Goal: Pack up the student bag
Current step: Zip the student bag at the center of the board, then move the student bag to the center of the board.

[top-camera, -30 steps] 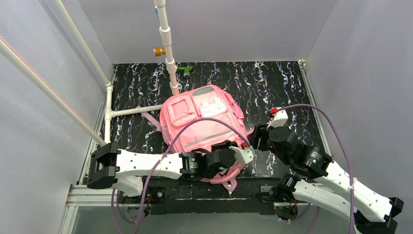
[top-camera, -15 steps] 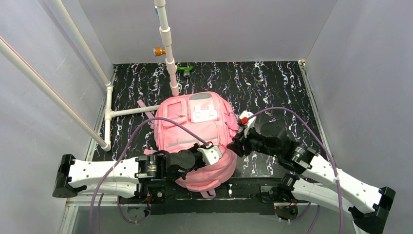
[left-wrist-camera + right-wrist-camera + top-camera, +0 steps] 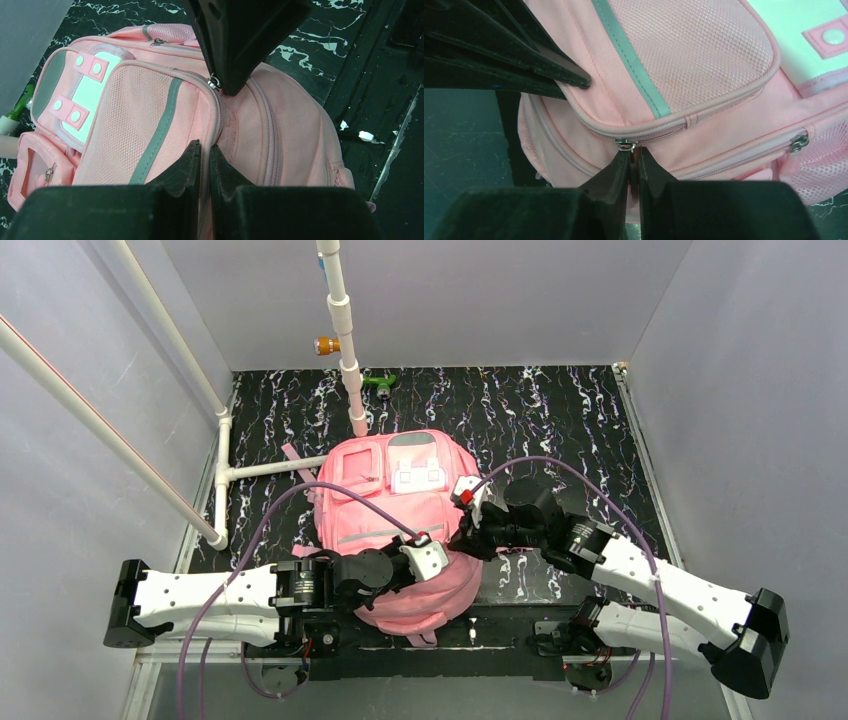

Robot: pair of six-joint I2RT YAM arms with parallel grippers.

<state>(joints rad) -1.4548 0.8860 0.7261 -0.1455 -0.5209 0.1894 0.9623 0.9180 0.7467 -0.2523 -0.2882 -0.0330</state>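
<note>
Backpack (image 3: 390,505) lies flat on the table (image 3: 560,410), close to the near edge between the two arms. Opening the front pocket (image 3: 150,115) will go best, I'd say, if the pull travels along the zip line while the cloth beside it is held taut. The right gripper (image 3: 633,152) has its fingers almost together, nipping the zip pull (image 3: 626,146) at their tips. The left gripper (image 3: 205,150) is pressed together on fabric at the pocket's corner.

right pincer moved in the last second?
Yes. The right pincer has shifted left, away from the table's right edge, onto the student bag.
</note>
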